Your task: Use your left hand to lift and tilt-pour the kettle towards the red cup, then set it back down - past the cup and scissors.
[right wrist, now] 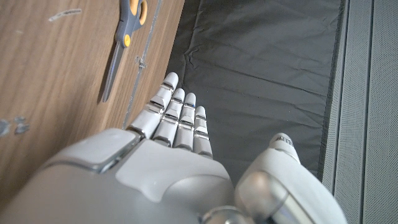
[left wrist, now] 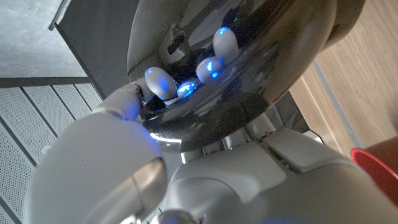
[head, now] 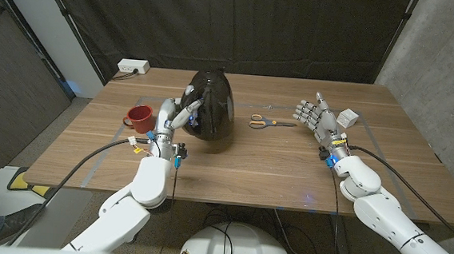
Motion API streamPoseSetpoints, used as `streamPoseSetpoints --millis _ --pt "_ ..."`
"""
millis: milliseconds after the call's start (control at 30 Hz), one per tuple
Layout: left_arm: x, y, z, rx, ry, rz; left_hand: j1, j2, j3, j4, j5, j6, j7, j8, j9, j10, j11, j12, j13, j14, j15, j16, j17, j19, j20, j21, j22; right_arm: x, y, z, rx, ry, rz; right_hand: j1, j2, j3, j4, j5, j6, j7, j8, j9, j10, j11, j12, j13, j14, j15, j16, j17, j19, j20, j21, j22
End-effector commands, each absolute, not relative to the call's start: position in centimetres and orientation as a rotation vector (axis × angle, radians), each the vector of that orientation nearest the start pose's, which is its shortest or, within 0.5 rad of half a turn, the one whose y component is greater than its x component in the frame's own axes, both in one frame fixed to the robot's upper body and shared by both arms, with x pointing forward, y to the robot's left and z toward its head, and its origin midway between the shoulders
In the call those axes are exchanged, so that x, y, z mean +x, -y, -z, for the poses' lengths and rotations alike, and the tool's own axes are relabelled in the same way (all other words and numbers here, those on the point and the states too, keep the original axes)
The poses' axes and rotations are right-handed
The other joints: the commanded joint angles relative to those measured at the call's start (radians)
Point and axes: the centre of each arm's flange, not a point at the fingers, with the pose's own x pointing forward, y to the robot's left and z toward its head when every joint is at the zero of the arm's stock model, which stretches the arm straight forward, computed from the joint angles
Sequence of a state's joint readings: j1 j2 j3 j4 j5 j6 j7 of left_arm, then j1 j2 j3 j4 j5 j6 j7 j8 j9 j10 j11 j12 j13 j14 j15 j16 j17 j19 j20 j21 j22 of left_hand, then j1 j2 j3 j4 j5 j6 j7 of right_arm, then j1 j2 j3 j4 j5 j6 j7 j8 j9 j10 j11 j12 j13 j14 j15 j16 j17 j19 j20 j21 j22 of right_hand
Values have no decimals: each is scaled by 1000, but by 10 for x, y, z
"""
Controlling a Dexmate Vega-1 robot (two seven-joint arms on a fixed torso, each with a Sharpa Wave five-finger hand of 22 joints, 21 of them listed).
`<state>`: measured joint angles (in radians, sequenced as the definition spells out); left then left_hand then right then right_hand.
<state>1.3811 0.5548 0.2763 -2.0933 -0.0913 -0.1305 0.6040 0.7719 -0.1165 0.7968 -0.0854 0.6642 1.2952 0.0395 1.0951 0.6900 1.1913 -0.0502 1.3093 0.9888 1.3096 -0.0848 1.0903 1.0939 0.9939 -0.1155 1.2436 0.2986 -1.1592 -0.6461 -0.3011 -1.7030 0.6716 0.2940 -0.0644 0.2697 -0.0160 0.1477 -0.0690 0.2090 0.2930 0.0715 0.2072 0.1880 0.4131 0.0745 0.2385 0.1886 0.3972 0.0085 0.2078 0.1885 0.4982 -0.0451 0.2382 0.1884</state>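
Head view: a wooden table (head: 248, 164) carries a dark, glossy kettle (head: 211, 103) near its middle. The left hand (head: 173, 117) is at the kettle's left flank, fingers reaching onto its handle side. Whether the kettle's base is on the wood or just off it cannot be told from here. A red cup (head: 139, 118) stands just beside that hand, on its outer side, apart from the kettle. Scissors (head: 268, 122) with yellow-and-grey handles lie flat to the right of the kettle, between it and the right hand (head: 317, 117). That hand stands upright with fingers spread and straight, holding nothing. A small white box (head: 349, 117) sits just past it, and a white power strip (head: 132, 67) lies at the table's far left corner.

Left wrist view: the left hand's fingertips (left wrist: 160, 81) curl around the kettle's dark handle part (left wrist: 236, 68), lit blue, so the hand grips the kettle. A red rim of the cup (left wrist: 379, 165) shows at the edge, close to the hand.

Right wrist view: the right hand (right wrist: 168, 143) has its fingers (right wrist: 177, 112) extended side by side and the thumb set apart, empty. The scissors (right wrist: 121, 43) lie on the wood beyond the fingertips, not touching them.
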Motion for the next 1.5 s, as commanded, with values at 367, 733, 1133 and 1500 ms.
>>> streamPoseSetpoints --millis 367,733,1133,1500 --pt "434 -275 52 157 666 -239 -31 2 62 -4 -23 24 10 18 -2 84 -89 218 233 95 -91 167 -5 -77 -39 55 -30 584 250 64 35 575 -330 4 10 -5 0 -3 7 5 2 5 9 -3 4 2 9 3 -2 2 13 -18 -1 4" --pt "399 -289 49 197 659 -289 -58 1 109 -12 -45 15 9 27 -24 87 -87 205 219 97 -89 166 -4 -97 -40 114 -60 595 245 55 29 586 -355 6 12 -4 -1 -3 8 5 1 6 9 -3 3 3 9 2 -3 2 14 -19 -2 4" --pt "366 -301 53 218 636 -378 -81 1 140 -18 -61 9 9 44 -33 84 -87 213 235 96 -87 164 -5 -115 -42 167 -79 607 251 41 19 594 -390 7 14 -4 -2 -4 7 5 0 6 10 -2 2 3 6 2 -6 2 13 -19 -3 4" --pt "327 -292 52 253 649 -472 -97 1 164 -23 -71 6 10 55 -45 88 -85 212 230 97 -88 162 -8 -130 -44 207 -92 620 253 25 8 604 -436 9 15 -4 -3 -5 7 7 -1 6 9 0 1 3 1 3 -10 2 9 -20 -6 4"
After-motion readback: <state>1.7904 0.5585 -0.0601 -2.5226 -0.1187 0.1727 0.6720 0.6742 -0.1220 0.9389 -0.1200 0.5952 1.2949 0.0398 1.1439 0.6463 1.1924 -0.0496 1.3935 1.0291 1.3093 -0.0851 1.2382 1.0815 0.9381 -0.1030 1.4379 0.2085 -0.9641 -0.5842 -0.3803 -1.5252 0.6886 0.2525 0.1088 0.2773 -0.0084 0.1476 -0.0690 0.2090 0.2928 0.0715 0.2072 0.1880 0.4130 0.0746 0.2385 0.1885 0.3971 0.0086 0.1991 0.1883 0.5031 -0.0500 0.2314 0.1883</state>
